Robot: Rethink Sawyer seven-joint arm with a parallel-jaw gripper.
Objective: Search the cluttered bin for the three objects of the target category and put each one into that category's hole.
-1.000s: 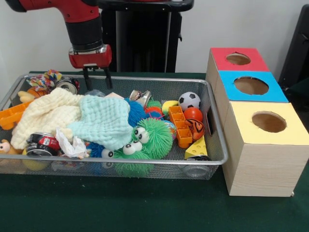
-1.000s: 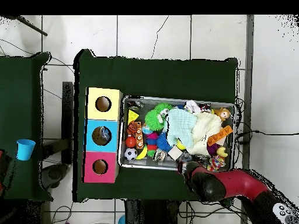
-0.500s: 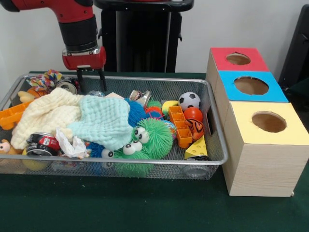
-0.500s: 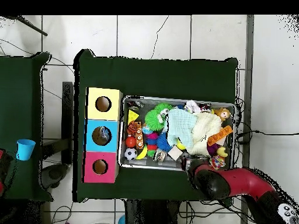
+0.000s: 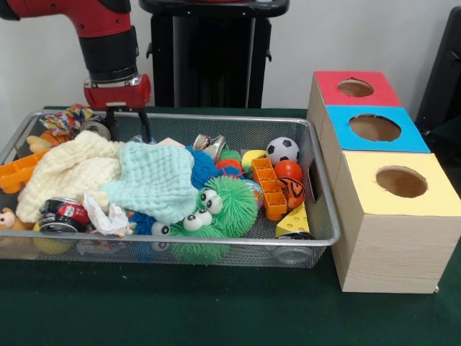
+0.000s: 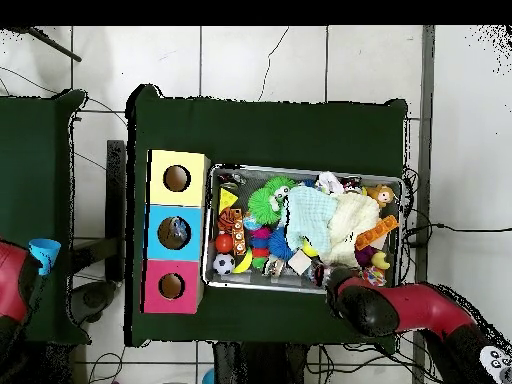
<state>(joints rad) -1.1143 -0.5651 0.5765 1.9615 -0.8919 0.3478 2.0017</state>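
Cluttered bin [image 5: 323,216] on green table [image 5: 216,310], white wall, claw [image 5: 128,122] released above.

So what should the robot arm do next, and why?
Probably lower a little: the gripper hangs open and empty over the wire bin's far rim, above the metal can by the cream cloth. Nothing is grasped yet, so going down there seems the likely next step.
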